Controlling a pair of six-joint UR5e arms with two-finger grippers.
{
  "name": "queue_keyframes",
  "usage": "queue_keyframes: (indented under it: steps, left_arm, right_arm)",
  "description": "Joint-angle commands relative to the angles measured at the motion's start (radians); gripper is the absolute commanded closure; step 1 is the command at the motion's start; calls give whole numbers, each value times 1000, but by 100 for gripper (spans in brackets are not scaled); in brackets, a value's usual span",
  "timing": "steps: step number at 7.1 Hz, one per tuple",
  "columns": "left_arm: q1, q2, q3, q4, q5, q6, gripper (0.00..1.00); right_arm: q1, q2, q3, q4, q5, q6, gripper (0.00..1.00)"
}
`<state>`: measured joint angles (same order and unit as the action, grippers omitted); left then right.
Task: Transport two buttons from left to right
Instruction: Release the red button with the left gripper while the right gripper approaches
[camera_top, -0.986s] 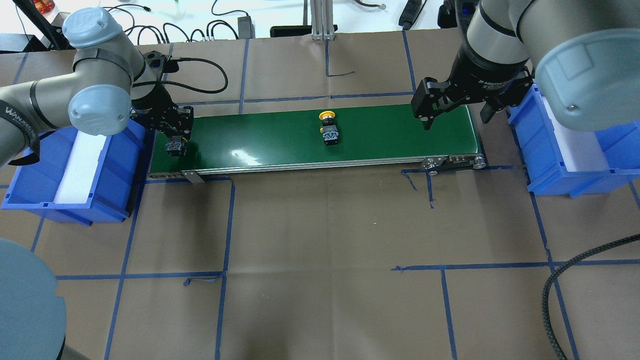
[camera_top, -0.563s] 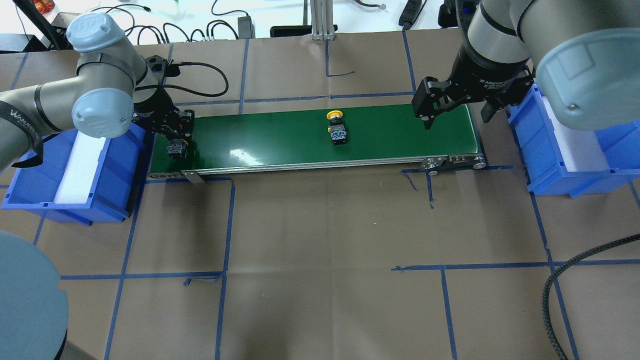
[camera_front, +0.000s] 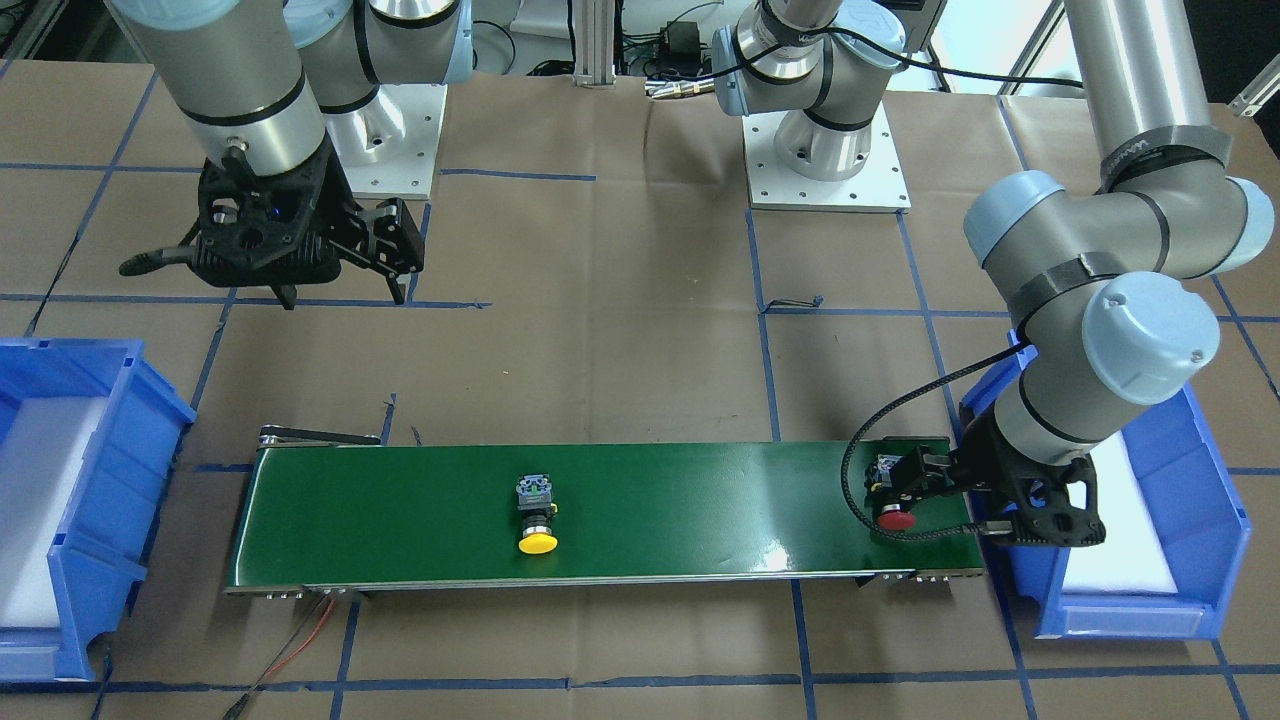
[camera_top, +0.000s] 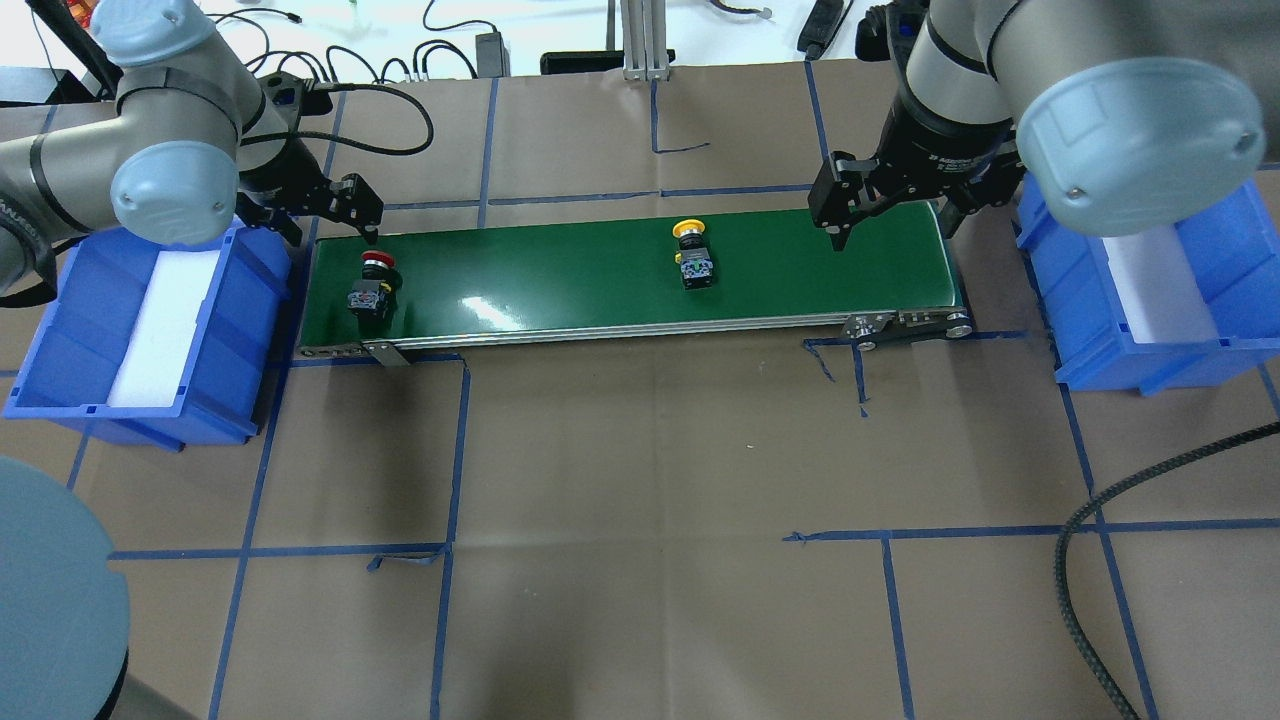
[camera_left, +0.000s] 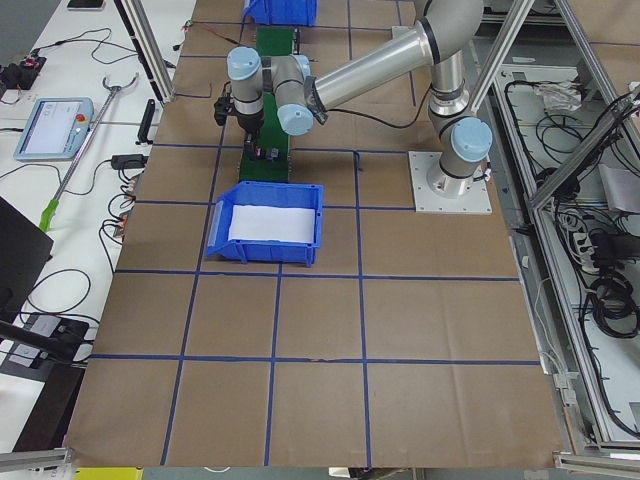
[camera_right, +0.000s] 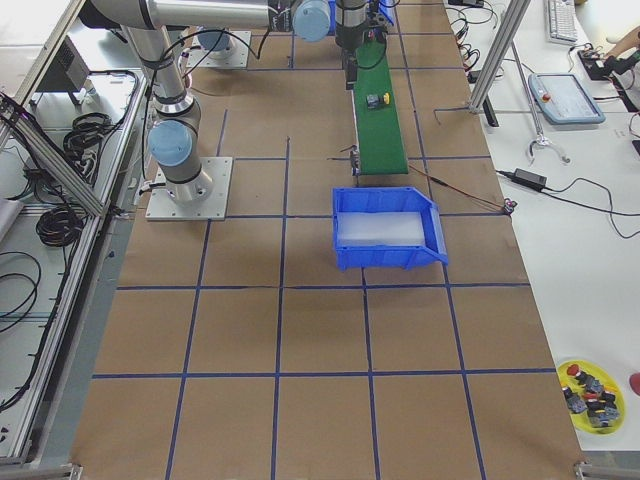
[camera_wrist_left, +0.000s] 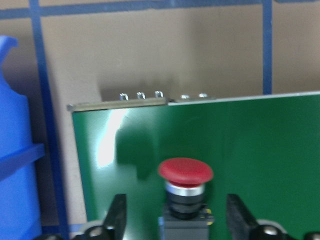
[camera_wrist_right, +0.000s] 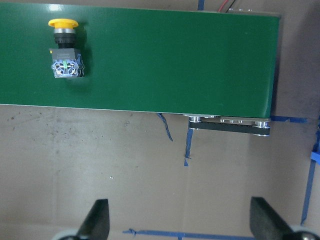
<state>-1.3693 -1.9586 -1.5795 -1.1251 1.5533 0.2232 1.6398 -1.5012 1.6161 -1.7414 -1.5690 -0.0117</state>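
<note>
Yellow button (camera_top: 693, 258) has ridden further along the green belt (camera_top: 560, 270) toward the right gripper (camera_top: 890, 225), which hangs wide open beside the belt's right end. The left gripper (camera_top: 338, 225) has let go and drawn back open, leaving the red button (camera_top: 372, 285) at the left end. Both buttons lie crosswise with their caps toward the far edge, and the yellow one is nearer the right arm.

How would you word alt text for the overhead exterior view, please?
A red button lies at the green conveyor belt's left end by the open left gripper, a yellow button mid-belt; the open right gripper hovers beside its right end.
</note>
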Motion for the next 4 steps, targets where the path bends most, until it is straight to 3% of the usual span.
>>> queue_keyframes:
  steps: [1, 4]
  left_arm:
    - [1, 3, 155, -204, -1, -48, 0]
    - [-36, 62, 340, -503, -7, -100, 0]
  right_arm:
    - [3, 85, -5, -113, 7, 4, 0]
    - [5, 215, 8, -342, 11, 9, 0]
